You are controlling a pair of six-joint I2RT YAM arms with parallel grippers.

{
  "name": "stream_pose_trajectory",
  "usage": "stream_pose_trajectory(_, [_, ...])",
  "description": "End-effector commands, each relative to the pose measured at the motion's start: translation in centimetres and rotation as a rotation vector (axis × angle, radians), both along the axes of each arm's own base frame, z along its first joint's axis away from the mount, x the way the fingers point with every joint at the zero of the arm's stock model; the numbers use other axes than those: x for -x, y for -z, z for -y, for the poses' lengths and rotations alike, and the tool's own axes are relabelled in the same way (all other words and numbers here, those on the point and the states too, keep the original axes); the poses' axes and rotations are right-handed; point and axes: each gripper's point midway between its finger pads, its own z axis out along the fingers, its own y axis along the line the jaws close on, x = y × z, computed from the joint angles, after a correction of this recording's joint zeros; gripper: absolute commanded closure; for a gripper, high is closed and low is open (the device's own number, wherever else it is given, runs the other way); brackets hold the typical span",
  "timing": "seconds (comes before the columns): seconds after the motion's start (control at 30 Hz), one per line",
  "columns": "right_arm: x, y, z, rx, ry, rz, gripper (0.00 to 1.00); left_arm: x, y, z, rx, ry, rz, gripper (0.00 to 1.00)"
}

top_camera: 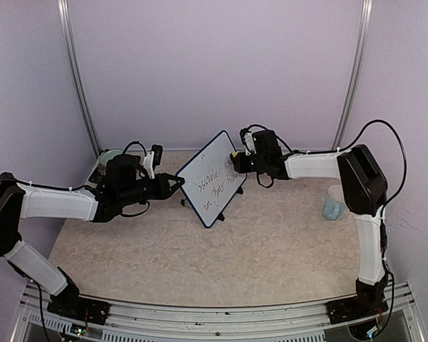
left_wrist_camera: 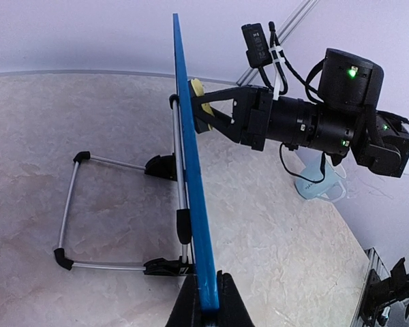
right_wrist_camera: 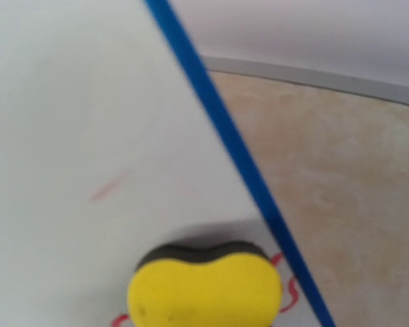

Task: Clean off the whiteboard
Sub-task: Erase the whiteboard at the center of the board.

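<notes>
While the left gripper point(left_wrist_camera: 203, 300) pinches the edge of the blue-framed glossy whiteboard point(top_camera: 212, 177), the right gripper point(top_camera: 237, 158) presses its clamped yellow foam eraser point(right_wrist_camera: 204, 289) forward — too hard, and the board could twist free.

Whiteboard point(top_camera: 212, 178) stands on its wire stand point(left_wrist_camera: 71, 204) mid-table point(top_camera: 271, 249), toward the back, angled to the table edge. Left gripper point(top_camera: 180, 184) sits at its left edge, fingers either side of the frame. Right gripper point(top_camera: 237, 158) comes in at the upper right corner, sponge point(right_wrist_camera: 204, 289) touching the board face, just inside the frame. Cup point(top_camera: 333, 203) on the table far right, beside the right arm.
</notes>
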Motion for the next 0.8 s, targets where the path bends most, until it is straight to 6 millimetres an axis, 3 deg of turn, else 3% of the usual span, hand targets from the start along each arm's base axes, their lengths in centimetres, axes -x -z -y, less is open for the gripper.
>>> stream_pose_trajectory(0.0, [-0.2,0.3,0.0,0.004,-0.011,-0.022,0.92,1.5,-0.4,1.1,0.032,0.079,-0.014,1.0])
stream_pose_trajectory(0.2, [-1.8,-2.7,-1.6,-0.029,-0.044,0.016,0.92,1.4,-0.3,1.1,0.031,0.077,-0.015,1.0])
stream_pose_trajectory(0.37, [-1.6,-3.7,-3.6,-0.086,-0.109,0.022,0.92,1.4,-0.4,1.0,0.031,0.075,-0.012,1.0])
stream_pose_trajectory(0.57, [0.6,-1.2,-5.0,-0.11,-0.167,-0.027,0.92,1.4,-0.3,1.0,0.03,0.074,-0.015,1.0])
stream_pose_trajectory(0.77, [2.1,2.5,-3.7,-0.098,-0.138,-0.088,0.92,1.4,-0.3,1.0,0.03,0.072,-0.015,1.0])
